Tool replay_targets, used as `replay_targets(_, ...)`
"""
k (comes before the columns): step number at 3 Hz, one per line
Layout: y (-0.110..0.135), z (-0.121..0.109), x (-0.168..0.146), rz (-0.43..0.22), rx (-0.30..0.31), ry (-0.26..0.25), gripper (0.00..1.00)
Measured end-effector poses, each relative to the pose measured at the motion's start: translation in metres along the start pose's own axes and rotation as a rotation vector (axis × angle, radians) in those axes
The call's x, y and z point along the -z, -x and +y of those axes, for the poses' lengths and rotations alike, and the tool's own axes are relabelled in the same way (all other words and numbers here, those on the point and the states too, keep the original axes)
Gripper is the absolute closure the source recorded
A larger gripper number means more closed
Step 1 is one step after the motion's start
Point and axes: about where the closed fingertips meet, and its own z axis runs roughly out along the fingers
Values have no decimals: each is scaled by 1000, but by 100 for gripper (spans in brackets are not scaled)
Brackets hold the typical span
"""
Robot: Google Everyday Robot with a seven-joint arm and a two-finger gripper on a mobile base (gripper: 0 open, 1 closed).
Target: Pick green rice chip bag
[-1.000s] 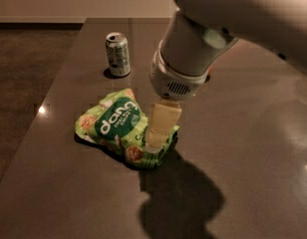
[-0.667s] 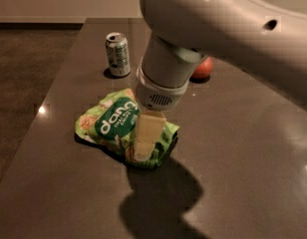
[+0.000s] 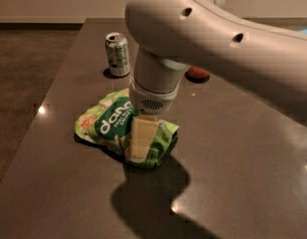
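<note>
Bright-green and crumpled, the green rice chip bag lies flat on a dark table, on the camera's side of a silver-green drink can and apart from it. The bag's long axis runs roughly left to right across the table, and its white "dang" lettering slants upward toward the can. The robot's gripper comes straight down from the pale arm onto the bag's right end, the end farther from the can, and touches the foil there. Whether it is spread or closed on the bag cannot be told. A reddish object sits right of the can, partly hidden by the arm.
</note>
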Motion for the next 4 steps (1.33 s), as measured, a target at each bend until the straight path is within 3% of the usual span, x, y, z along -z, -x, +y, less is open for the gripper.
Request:
replay_targets(1, -2, -1, -3, 9, -13, 18, 18)
replay_targets(4, -6, -2, 14, -9, -21, 77, 87)
